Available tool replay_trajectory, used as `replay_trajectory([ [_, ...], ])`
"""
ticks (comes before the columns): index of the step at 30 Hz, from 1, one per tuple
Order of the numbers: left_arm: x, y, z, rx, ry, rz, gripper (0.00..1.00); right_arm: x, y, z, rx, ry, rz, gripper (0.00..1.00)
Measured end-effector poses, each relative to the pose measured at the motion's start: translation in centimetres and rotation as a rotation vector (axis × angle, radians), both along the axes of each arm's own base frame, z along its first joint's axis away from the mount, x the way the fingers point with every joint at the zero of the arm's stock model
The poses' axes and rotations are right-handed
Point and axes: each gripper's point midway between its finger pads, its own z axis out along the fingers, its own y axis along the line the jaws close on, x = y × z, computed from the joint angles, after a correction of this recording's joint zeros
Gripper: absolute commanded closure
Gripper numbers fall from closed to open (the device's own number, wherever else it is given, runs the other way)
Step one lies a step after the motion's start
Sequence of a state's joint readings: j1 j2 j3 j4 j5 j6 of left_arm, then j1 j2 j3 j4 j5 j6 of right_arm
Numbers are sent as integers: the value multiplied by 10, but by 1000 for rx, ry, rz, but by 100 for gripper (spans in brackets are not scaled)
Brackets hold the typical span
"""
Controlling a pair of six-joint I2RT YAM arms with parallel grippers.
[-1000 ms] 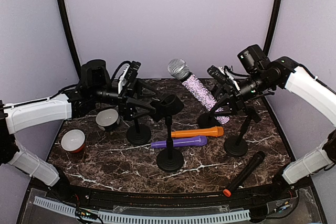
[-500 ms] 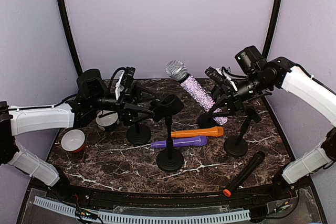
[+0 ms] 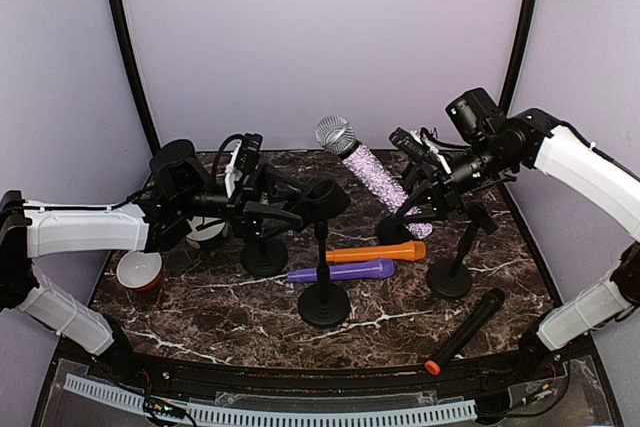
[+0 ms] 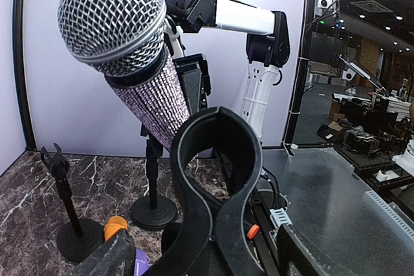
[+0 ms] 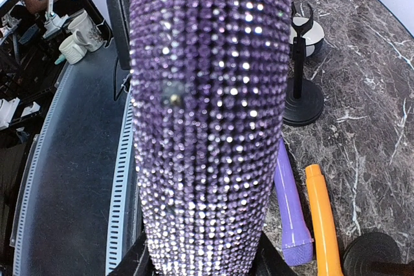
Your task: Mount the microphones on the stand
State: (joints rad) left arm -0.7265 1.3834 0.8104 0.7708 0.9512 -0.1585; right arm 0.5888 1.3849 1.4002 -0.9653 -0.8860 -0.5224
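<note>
My right gripper (image 3: 425,202) is shut on the lower body of the glittery lilac microphone (image 3: 378,179), which slants up to the left with its silver mesh head (image 3: 335,134) in the air. In the right wrist view the body (image 5: 210,114) fills the frame between my fingers (image 5: 139,260). My left gripper (image 3: 290,209) is open, with its fingers on either side of the black clip (image 3: 325,199) of the middle stand (image 3: 324,305). The clip (image 4: 217,159) rises close in front of the left wrist camera, the lilac microphone (image 4: 111,21) just behind it. The orange (image 3: 375,252), purple (image 3: 342,271) and black (image 3: 468,329) microphones lie on the table.
Three more stands are here: one at the left (image 3: 265,257), one at the right (image 3: 450,280), one behind the lilac microphone (image 3: 395,230). One white-and-red bowl and one white-and-black bowl sit at the left, under my left arm. The tabletop is dark marble (image 3: 200,317).
My left arm has reached rightward, bringing its fingers around the middle stand's clip, and its jaws have narrowed somewhat. The right gripper has shifted the lilac microphone slightly left.
</note>
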Motion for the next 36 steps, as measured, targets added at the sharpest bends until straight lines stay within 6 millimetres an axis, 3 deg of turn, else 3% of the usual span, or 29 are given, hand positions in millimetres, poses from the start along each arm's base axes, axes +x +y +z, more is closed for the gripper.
replay_trajectory([
  [4, 2, -3, -5, 6, 9, 5, 22, 0, 0, 0, 0, 0, 0, 100],
  [9, 3, -4, -7, 4, 10, 14, 36, 0, 0, 0, 0, 0, 0, 100],
  [13, 3, -4, -7, 4, 7, 15, 54, 0, 0, 0, 0, 1, -1, 100],
  [17, 4, -6, -11, 11, 15, 15, 89, 0, 0, 0, 0, 5, -4, 100],
  [19, 5, -6, -12, 11, 19, 16, 100, -1, 0, 2, 2, 7, -5, 100],
  [29, 6, -7, -12, 2, 45, 79, 100, -18, 1, 35, 99, -6, 8, 100],
  [36, 2, -14, -11, -6, 50, 109, 100, -28, 18, 36, 91, -14, 20, 100],
])
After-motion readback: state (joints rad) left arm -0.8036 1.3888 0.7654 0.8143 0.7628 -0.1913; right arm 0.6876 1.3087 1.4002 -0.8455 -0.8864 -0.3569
